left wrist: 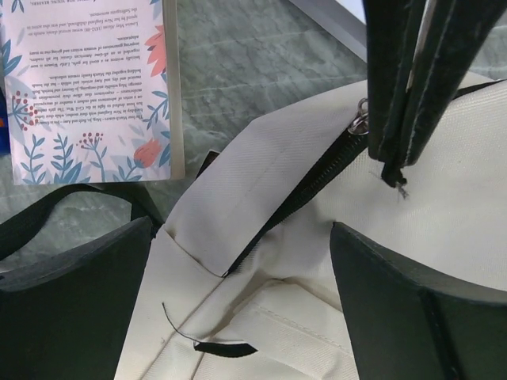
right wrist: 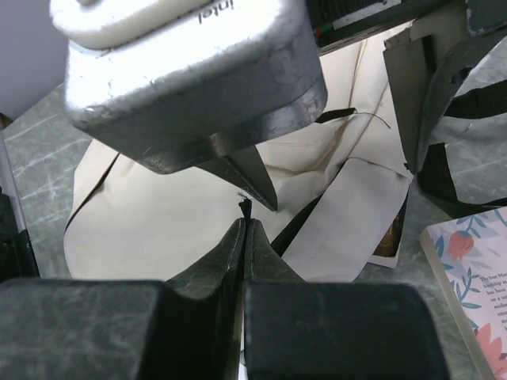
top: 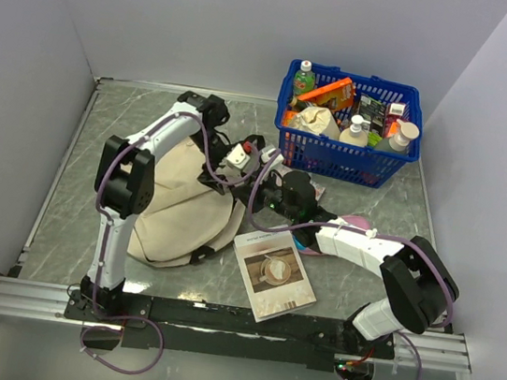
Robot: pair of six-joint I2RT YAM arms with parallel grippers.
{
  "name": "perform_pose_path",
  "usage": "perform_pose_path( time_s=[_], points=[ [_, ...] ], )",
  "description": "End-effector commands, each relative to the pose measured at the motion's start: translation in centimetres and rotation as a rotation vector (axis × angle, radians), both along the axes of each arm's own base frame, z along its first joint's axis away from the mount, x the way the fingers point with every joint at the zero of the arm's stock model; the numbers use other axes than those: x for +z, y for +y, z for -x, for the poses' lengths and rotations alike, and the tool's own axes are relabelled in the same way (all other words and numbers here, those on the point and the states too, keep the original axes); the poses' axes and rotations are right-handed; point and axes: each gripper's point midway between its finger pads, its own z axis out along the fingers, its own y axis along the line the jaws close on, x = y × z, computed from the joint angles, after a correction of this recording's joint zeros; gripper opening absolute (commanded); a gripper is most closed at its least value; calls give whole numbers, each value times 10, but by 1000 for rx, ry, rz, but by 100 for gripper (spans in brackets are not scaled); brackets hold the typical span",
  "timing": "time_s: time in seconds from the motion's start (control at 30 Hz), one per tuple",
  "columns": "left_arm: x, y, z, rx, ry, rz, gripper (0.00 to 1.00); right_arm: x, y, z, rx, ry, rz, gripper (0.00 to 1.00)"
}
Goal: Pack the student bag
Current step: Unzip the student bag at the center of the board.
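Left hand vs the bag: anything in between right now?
Nothing visible. The left hand hangs open directly over the student bag, straddling its zipper. The right hand, shut, sits at the zipper's upper end, off to the side and not in the gap.

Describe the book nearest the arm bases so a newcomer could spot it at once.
Find the near edge of the grey marbled table, about midway along. A thin book lies flat there, just right of the beige backpack. Unlike the soft backpack and the blue basket behind, it is a pale rectangle with a brownish picture on its cover.
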Motion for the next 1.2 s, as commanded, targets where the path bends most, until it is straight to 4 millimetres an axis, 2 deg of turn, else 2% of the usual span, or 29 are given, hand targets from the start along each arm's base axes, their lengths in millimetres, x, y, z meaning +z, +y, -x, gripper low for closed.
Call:
perform_pose_path(
  time_s=[0.0, 0.13, 0.23, 0.27, 0.3, 0.33, 0.4, 0.53, 0.57, 0.6, 0.7, 0.73, 0.77, 0.8, 0.87, 0.97, 1.07, 1.1, 1.17],
  points=[
    [12, -7, 6, -41, -1, 42, 97, 50, 10, -1, 29, -92, -116, 0],
    [1, -4, 11, -49, 20, 20, 83, 55, 9, 1, 31, -104, -129, 0],
    [1, -6, 16, -43, 47, 40, 60, 55, 9, 3, 31, -103, -137, 0],
    [1, -8, 18, -48, 49, 46, 43, 57, 9, 3, 30, -108, -140, 0],
    [-1, -8, 22, -52, 59, 45, 32, 56, 8, 2, 29, -107, -138, 0],
    [0, -9, 24, -60, 58, 46, 2, 57, 8, 2, 29, -109, -140, 0],
    [-3, -10, 27, -56, 75, 40, 2, 57, 8, 2, 26, -113, -141, 0],
    [-8, -10, 28, -48, 90, 15, 22, 57, 8, 3, 29, -116, -142, 0],
    [-10, -9, 29, -50, 92, 9, 22, 56, 8, 3, 29, -114, -142, 0],
    [-11, -9, 29, -51, 93, 7, 22, 57, 8, 3, 30, -116, -146, 0],
    [-14, -10, 29, -40, 116, 12, 1, 55, 8, 4, 34, -108, -147, 0],
    [-14, -10, 26, -24, 125, 18, 1, 56, 8, 5, 35, -108, -151, 0],
    [-3, -16, 17, 9, 134, 56, 1, 52, 7, 7, 36, -98, -149, 0],
    [-7, -18, 10, 38, 166, 64, 1, 51, 7, 8, 36, -93, -148, 0],
    [6, -15, -13, 117, 183, 113, 1, 45, 6, 12, 37, -76, -145, 0],
    [-1, -7, -20, 149, 212, 130, 1, 35, 4, 18, 33, -54, -137, 0],
    [-11, -8, -27, 215, 220, 106, 1, 28, 2, 28, 32, -40, -137, 0],
    [-6, -10, -47, 252, 142, 127, 1, 29, 1, 32, 35, -38, -143, 0],
    [-3, -5, -60, 384, 194, 127, 1, 20, 0, 40, 38, -20, -132, 0]
  ],
)
